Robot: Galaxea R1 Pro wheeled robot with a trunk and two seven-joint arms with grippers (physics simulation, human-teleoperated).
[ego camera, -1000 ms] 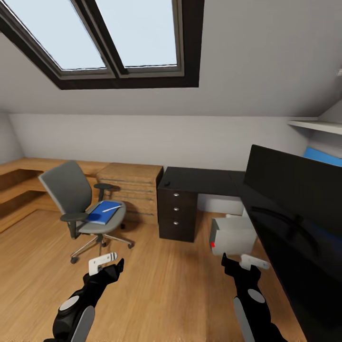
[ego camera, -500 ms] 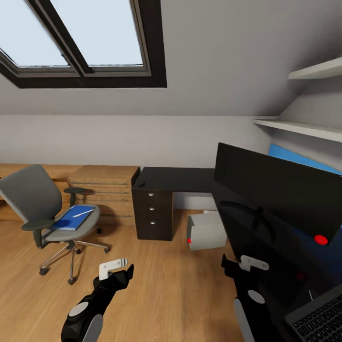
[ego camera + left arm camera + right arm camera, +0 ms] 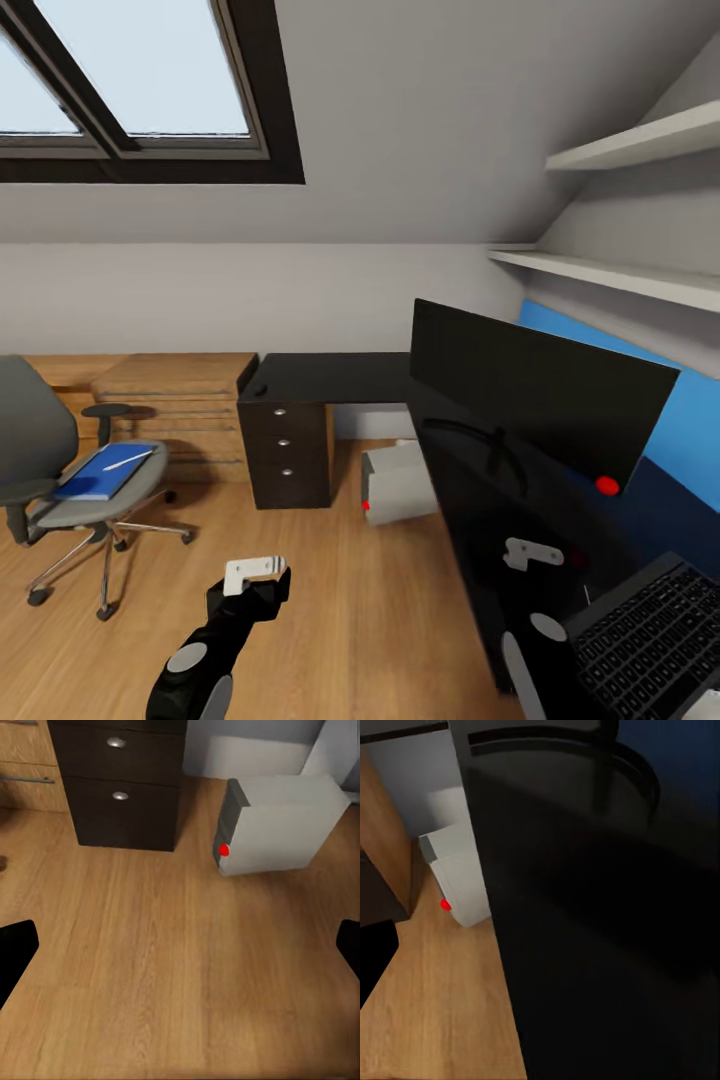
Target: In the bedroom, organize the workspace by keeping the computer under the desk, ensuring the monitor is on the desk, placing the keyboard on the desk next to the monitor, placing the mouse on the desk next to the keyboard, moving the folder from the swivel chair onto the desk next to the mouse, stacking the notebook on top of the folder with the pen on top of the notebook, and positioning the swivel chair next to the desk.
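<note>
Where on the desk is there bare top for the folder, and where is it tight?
Bare black top on the desk lies between the mouse at its far left end and the monitor. It is crowded from the monitor's foot to the keyboard at the near corner. The folder lies on the swivel chair.
</note>
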